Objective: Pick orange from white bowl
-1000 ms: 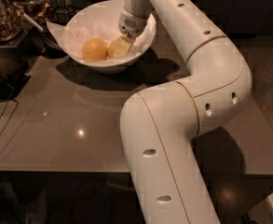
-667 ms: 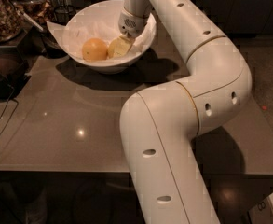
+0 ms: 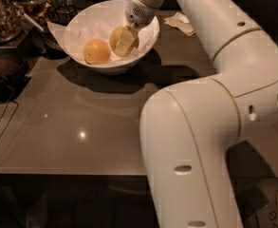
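Grey-brown and faintly shiny, the worktop (image 3: pixel 72 127) is the biggest thing here. My white arm (image 3: pixel 214 103) rises from its near edge, bends, and reaches across to the far side.

The white bowl (image 3: pixel 81 20) stands at the back, wide, glossy and lined with white paper (image 3: pixel 58 30) that sticks out over its left rim. A crumpled napkin (image 3: pixel 179 23) lies just to its right on the worktop.

Two fruits lie in the bowl, close together. On the left is the deeper-coloured fruit (image 3: pixel 97 51), which is not mine to take. The orange (image 3: pixel 115 36), paler and yellowish, sits right of it clear of the bowl's right wall.

My gripper (image 3: pixel 125 44) is down inside the bowl, right on the orange, its pale front covering much of the fruit. It is clamped on the fruit, not merely set around it.

I judge the orange firm but slightly yielding, moderately heavy for its size, and dull-skinned enough to offer decent friction. Being round, it will roll or squirt out if squeezed off-centre, so the hold belongs across its widest middle, with even, moderate pressure. The loose paper beneath it and the neighbouring fruit could get caught or nudged on the way up.
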You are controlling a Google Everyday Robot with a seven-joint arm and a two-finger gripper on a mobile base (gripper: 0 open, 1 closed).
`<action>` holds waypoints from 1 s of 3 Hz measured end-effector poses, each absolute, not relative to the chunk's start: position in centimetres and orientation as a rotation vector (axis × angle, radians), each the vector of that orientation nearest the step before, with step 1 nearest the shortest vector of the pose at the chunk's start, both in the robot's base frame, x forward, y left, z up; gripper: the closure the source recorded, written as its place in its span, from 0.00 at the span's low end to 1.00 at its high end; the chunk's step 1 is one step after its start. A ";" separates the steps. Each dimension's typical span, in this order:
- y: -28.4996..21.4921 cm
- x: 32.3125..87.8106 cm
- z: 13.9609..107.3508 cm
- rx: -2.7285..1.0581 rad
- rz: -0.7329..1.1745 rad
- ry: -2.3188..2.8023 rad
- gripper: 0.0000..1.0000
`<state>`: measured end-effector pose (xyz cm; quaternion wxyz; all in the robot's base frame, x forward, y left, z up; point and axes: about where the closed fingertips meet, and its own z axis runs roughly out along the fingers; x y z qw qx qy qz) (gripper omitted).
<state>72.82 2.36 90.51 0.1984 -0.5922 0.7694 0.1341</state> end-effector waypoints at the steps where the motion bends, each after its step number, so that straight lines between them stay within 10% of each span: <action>1: 2.5 69.8 94.2 -1.686 0.386 2.026 1.00; 3: 3.7 68.4 95.4 -1.713 0.402 1.957 1.00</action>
